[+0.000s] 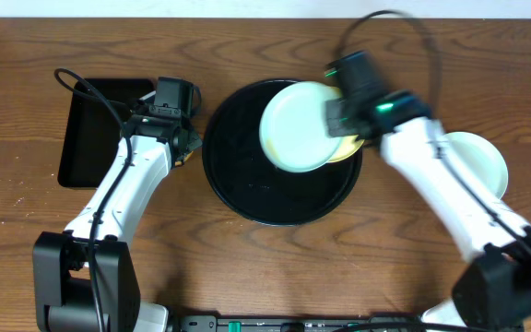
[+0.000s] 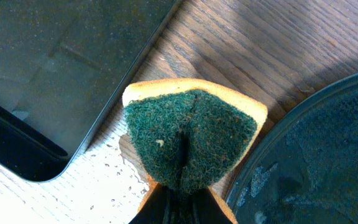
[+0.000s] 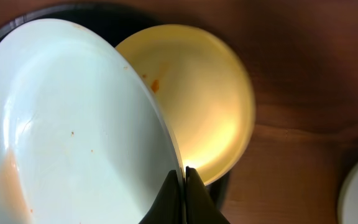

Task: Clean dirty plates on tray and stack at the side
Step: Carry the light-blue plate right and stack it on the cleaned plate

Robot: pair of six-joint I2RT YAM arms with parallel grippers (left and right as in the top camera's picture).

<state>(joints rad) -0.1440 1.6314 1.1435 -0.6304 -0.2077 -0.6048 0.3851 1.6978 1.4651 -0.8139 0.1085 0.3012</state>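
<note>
Smeared plate held over the round tray
The left gripper [image 2: 179,202], jaws clamped on a green-faced sponge [image 2: 191,140], sits between the rectangular tray [image 1: 86,138] and the glossy black tray [image 1: 247,189]. The right gripper [image 3: 183,186], jaws pinched shut on the rim, holds the light blue plate [image 3: 73,124], faintly orange-smeared, above that tray. The yellow plate [image 3: 197,93], orange-spotted, lies beneath it, and the third plate [image 1: 482,157] rests on the worktop.

I see a sponge [image 2: 191,140], green with a yellow edge, above the brown wooden table [image 2: 278,43]. A long black tray [image 2: 55,68] lies beside it. Little water drops [image 2: 114,165] dot the wood.
</note>
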